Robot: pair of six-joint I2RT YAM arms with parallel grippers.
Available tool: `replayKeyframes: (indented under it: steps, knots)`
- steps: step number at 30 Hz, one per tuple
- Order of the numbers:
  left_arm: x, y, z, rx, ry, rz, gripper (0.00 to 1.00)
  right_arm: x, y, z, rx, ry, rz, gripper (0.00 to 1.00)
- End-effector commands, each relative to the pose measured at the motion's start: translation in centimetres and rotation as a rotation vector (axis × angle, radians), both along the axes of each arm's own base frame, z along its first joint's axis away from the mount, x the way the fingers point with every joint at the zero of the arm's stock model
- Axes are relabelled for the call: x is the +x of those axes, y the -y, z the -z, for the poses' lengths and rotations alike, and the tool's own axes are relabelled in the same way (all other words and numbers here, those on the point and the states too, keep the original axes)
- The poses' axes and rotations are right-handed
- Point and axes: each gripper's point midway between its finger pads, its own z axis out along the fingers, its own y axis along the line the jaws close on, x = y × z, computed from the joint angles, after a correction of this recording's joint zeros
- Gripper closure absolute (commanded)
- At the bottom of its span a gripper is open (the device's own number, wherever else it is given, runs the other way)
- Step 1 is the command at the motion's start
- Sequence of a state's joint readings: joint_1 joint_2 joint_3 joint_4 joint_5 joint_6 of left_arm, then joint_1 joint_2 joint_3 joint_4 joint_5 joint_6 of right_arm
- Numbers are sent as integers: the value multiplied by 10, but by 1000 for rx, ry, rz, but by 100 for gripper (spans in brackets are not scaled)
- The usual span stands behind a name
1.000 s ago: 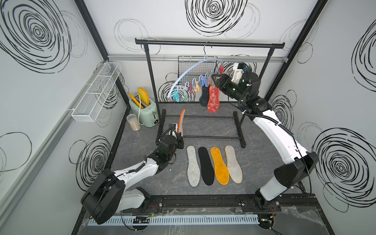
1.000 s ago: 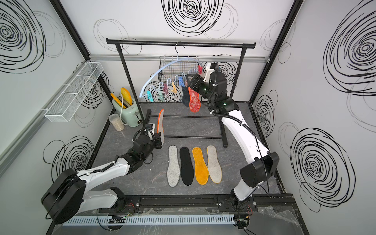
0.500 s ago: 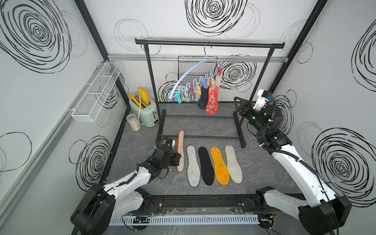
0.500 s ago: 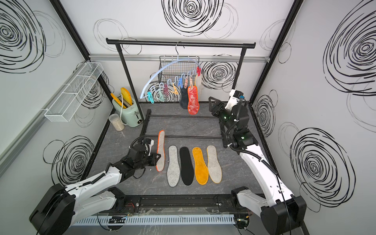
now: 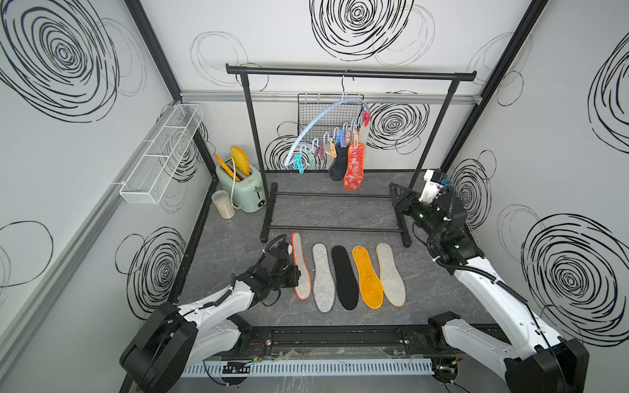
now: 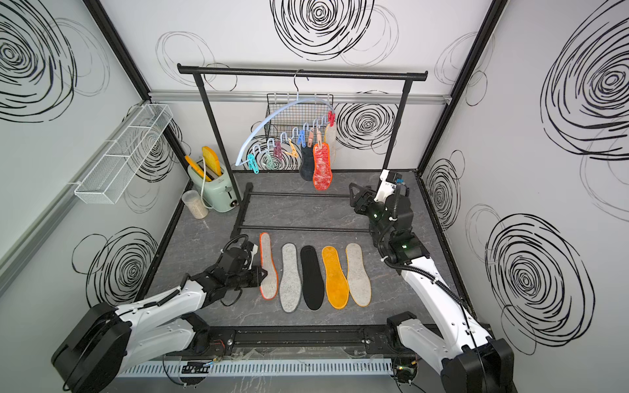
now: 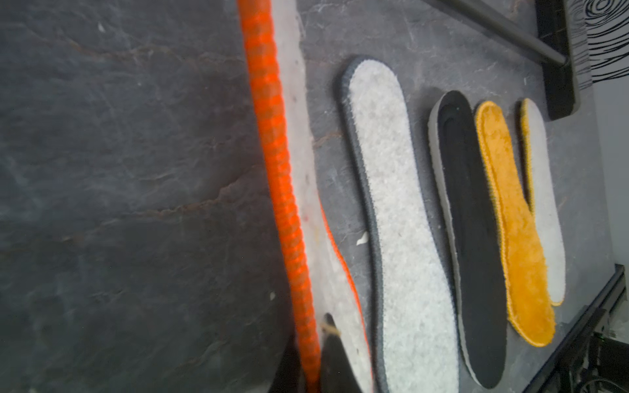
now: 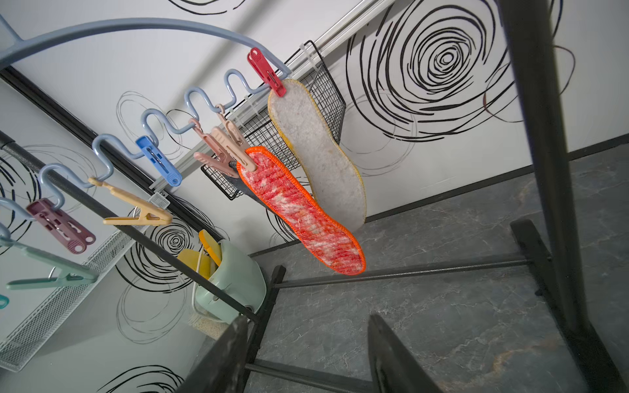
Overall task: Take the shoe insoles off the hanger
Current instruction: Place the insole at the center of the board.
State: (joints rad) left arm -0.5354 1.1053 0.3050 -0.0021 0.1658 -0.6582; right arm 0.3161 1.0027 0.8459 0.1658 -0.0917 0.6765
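- Rack [image 5: 289, 70]: black, spans the back of the floor from 10 to 2 o'clock in both top views.
- Left arm: low, reaches in from 7 o'clock. Left gripper [image 5: 295, 274] is at 8 o'clock, jaws closed on the long side of the orange-edged insole [image 5: 301, 268]. The left wrist view shows that side pinched between the fingers and the far side on the floor.
- Right arm: raised at 2 o'clock. Right gripper [image 8: 306, 323] faces the hanger [image 8: 136, 25], jaws apart and holding nothing, well apart from it.
- Hanger: hooked on the rack bar at 12 o'clock, tilted, with the low end toward 11.
- Three insoles hang at its high end:
  - yellow-edged insole [image 8: 316, 146] on the red peg [image 8: 267, 71]
  - red-mottled insole [image 5: 354, 166] on a pink peg [image 8: 238, 146]
  - dark insole [image 5: 337, 166] just beside the red-mottled one, partly hidden by it in the right wrist view
- Floor row at 6 o'clock has five insoles side by side. From the 9 o'clock end: orange-edged insole, grey insole [image 5: 321, 277], black insole [image 5: 343, 277], orange insole [image 5: 367, 277], pale insole [image 5: 391, 274].
- Other pegs hang along the hanger's wavy bar.
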Motion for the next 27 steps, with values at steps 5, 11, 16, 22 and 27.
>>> replayKeyframes:
  steps: [5,11,16,22,27]
  knots:
    - [-10,-9,18,72,-37,-15,76,-3,6,-2,-1,41,15,42]
    - [-2,-23,6,130,15,-78,53,-2,4,5,0,30,5,42]
    - [0,-35,-9,175,77,-142,31,-2,8,5,-19,40,20,41]
    - [15,-52,-103,56,410,-266,32,-3,6,4,-93,90,-6,36]
    - [28,-28,-191,-153,718,-201,21,-3,7,7,-125,112,-6,21]
